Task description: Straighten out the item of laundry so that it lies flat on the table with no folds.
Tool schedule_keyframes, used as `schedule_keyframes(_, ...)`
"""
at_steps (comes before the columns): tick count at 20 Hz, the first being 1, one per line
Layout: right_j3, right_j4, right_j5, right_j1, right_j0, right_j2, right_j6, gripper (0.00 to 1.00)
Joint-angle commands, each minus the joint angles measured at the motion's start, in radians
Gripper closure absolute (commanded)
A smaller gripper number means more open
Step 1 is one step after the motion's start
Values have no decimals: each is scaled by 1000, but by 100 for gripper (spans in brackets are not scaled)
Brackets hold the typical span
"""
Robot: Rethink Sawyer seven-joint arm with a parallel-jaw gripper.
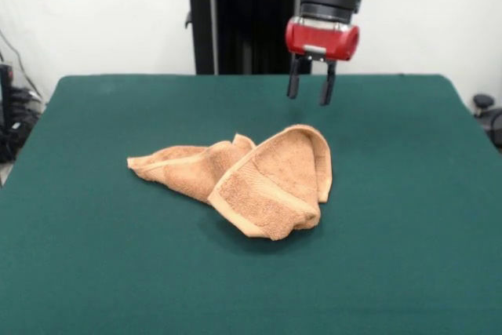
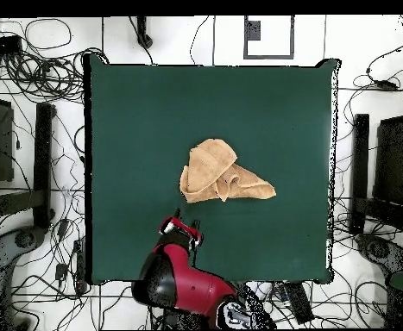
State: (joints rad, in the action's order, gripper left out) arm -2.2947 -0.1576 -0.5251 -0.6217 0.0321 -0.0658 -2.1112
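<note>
Crumpled towel [image 1: 249, 178] on green table [image 1: 408, 217], open hand [image 1: 311, 90] hovering above, empty

The towel [image 1: 263, 182] is nubby terry cloth; the table [image 1: 392, 272] wears matt, felt-like fabric.

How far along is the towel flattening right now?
Nothing looks done: the towel lies crumpled, folded over itself mid-table. In hand: the tool hangs open above the table behind the towel, touching nothing. Left: grip an edge, pull every fold out, and lay it flat.
</note>
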Motion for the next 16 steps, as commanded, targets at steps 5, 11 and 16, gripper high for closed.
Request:
schedule_keyframes(5,79,-166,182,-102,-74,55,-191,0)
schedule_keyframes(11,117,-176,204,-127,-74,54,-169,0)
schedule_keyframes(16,180,-173,201,-69,-58,60,-147,0)
